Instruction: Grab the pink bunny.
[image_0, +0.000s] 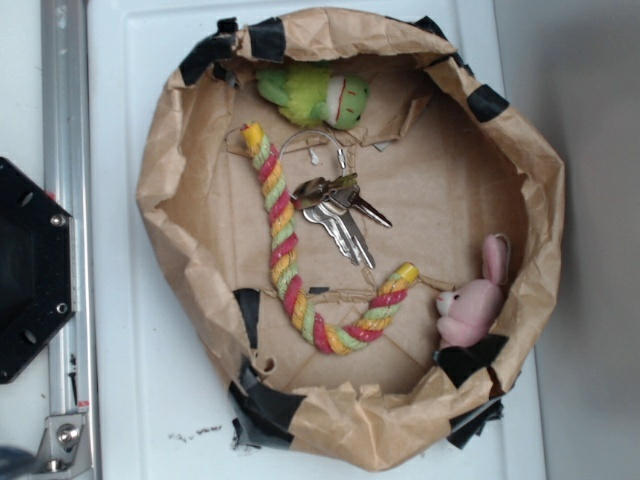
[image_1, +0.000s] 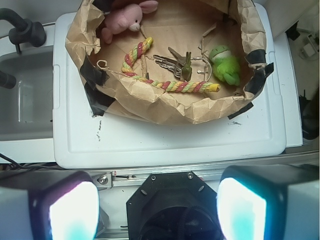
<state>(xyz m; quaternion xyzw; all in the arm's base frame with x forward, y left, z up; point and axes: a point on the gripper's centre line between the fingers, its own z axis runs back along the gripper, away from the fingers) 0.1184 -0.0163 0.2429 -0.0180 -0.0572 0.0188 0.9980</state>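
Reaching comes first, judging by how far back the gripper (image_1: 157, 210) sits, fingers (image_1: 67, 210) spread wide apart and holding nothing, well short of the paper-lined basket (image_0: 180, 140); the pink bunny (image_0: 475, 300) lies against the basket's wall, ears toward the rim, near one end of the coloured rope (image_0: 290, 260) and well apart from the keys (image_0: 335, 210) and the green plush toy (image_0: 315, 95); a good approach probably drops from above, clear of the crumpled paper rim, and closes across the soft body rather than the ears.
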